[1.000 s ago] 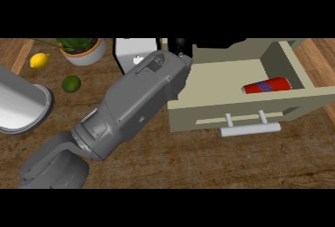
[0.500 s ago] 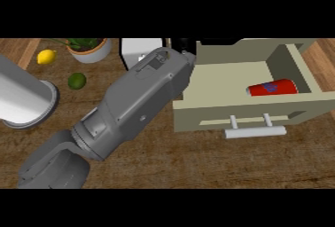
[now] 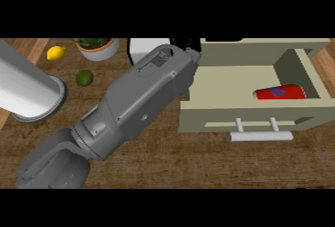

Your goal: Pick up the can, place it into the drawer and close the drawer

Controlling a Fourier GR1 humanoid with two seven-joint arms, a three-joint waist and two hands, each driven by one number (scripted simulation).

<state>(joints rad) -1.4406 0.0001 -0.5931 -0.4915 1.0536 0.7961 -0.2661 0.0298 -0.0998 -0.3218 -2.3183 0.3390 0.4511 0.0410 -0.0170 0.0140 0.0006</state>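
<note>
I can't tell how the fingers are set. Only a sliver of the black left hand [image 3: 188, 44] shows at top centre of the frame, past the wrist and beside the back left corner of the drawer [image 3: 219, 119]. Its grey forearm [image 3: 141, 102] runs diagonally down to the lower left and lies close along the drawer's left wall.

The red can [image 3: 280, 92] lies on its side inside the open drawer, at centre right, so I judge that only the closing is left. The white handle [image 3: 262, 135] juts toward the bottom of the frame, well apart from the hand.

My worry is the route to that front panel. If I swing the forearm round blind, it could catch the drawer's wall and skew it, or sweep the potted plant [image 3: 98, 48] and the white cylinder [image 3: 29, 88] at upper left. A hard shove on the drawer might also set the can rolling.
</note>
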